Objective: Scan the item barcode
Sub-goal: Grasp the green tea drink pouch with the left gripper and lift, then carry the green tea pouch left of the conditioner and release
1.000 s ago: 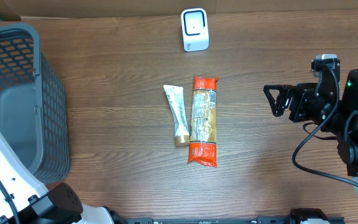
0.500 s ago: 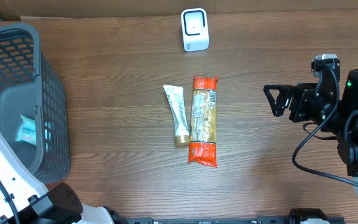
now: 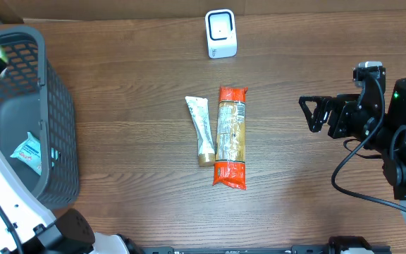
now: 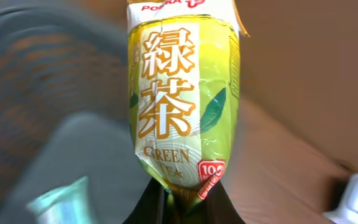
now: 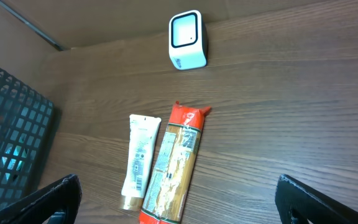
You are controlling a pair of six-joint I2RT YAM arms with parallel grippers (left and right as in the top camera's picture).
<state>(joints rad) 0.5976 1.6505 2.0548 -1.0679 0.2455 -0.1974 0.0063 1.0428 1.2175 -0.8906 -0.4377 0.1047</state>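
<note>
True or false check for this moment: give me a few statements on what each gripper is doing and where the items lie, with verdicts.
1. The left gripper is shut on a green tea pack. True.
2. The right gripper grips the tube. False: it is open, empty and apart from it.
3. The tube lies beside the orange-ended packet. True.
4. The basket is empty. False: a small blue-and-white packet lies inside.
5. The white scanner stands on the table. True.

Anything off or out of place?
Nothing stands out. Tube and orange-ended packet lie flat side by side mid-table; scanner sits beyond them; green tea pouch pinched by its end in left end effector.
</note>
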